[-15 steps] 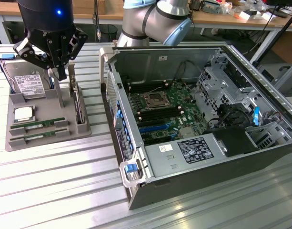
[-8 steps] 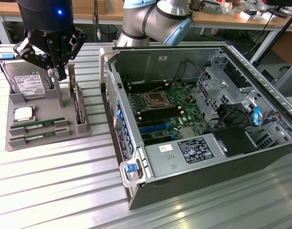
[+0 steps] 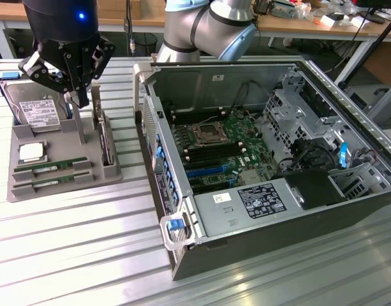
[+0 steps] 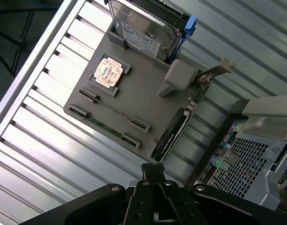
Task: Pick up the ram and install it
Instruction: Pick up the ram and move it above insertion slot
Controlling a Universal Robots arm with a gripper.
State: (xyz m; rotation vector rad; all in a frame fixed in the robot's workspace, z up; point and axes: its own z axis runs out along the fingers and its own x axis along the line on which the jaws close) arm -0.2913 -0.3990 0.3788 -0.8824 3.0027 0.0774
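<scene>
On grey tray (image 3: 74, 145), two ram sticks (image 3: 51, 167), one hard drive (image 3: 37, 113), one processor (image 3: 30, 152)

Green ram (image 3: 51, 167), grey tray (image 3: 55, 145)

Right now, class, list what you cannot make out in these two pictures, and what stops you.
Hard drive: label print too small, exterior view; the claw covers part of it.
Rams: sticker print too small, exterior view.
Case: one end cut off by the exterior view's right edge.
Card: edge-on, exterior view, so its face is hidden.
</scene>
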